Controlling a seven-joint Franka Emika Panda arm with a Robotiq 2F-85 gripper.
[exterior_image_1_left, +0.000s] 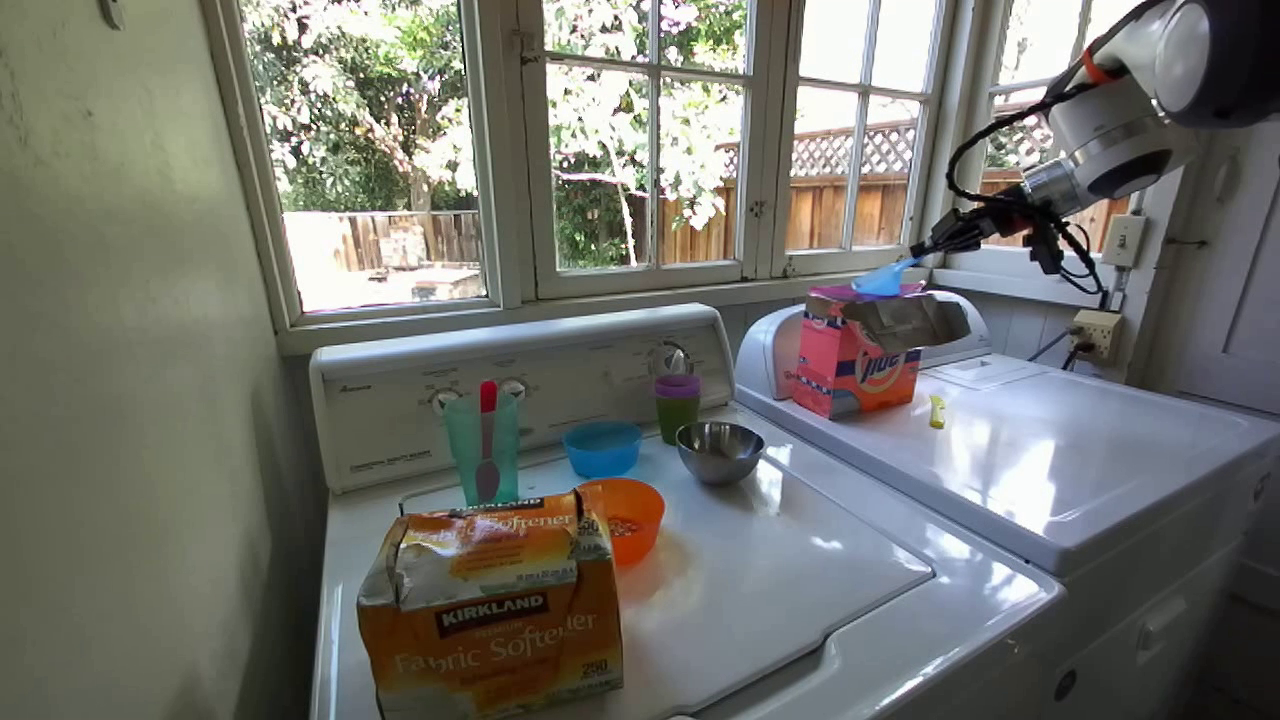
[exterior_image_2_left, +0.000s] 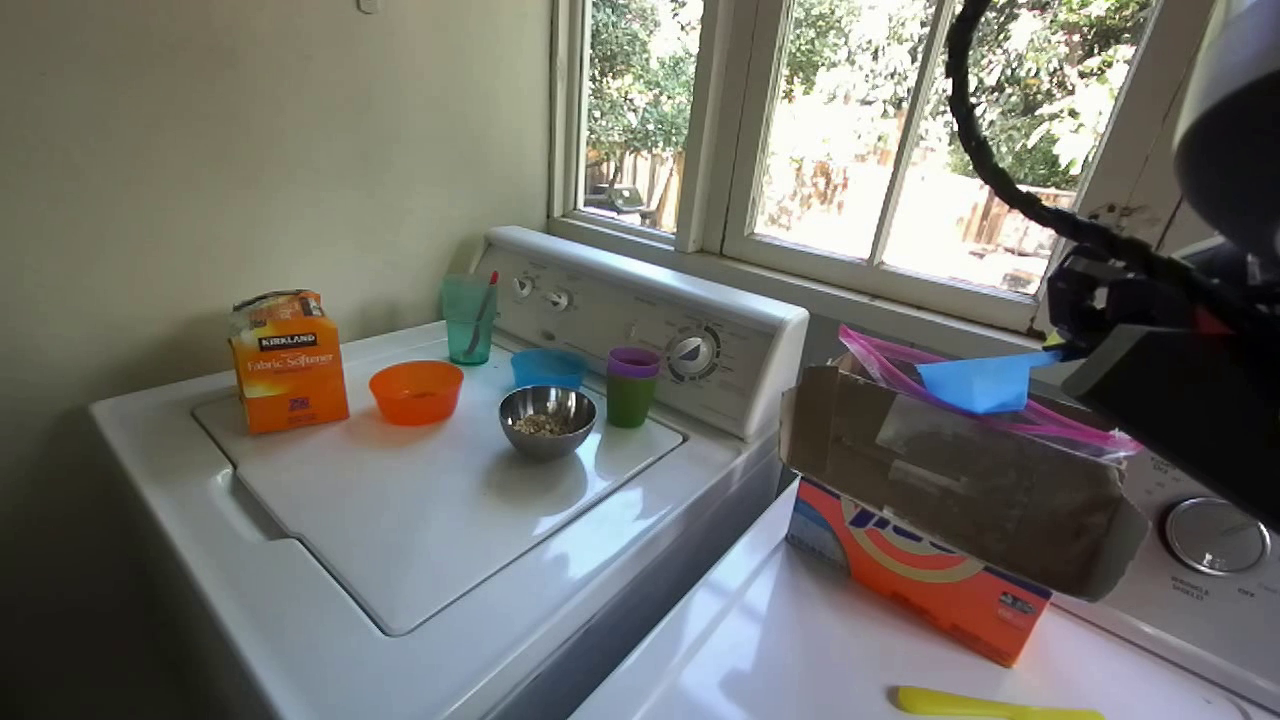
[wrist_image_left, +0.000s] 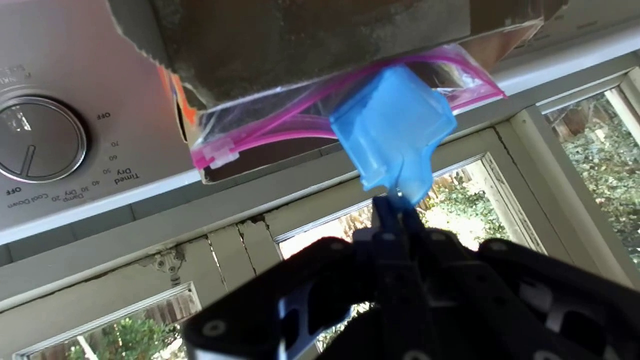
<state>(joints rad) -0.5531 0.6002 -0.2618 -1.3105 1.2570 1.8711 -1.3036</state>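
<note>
My gripper is shut on the narrow handle of a translucent blue scoop. In both exterior views the gripper holds the scoop at the top of an open orange detergent box. A clear zip bag with pink edges sticks out of the box. In the wrist view the scoop overlaps the bag's mouth; I cannot tell whether it touches the bag. The box's brown cardboard flap hangs open at the front. The inside of the bag is mostly hidden.
The box stands on a white dryer beside a yellow utensil. The washer bears a softener box, orange bowl, blue bowl, steel bowl with grains, teal cup and stacked cups. Windows stand behind.
</note>
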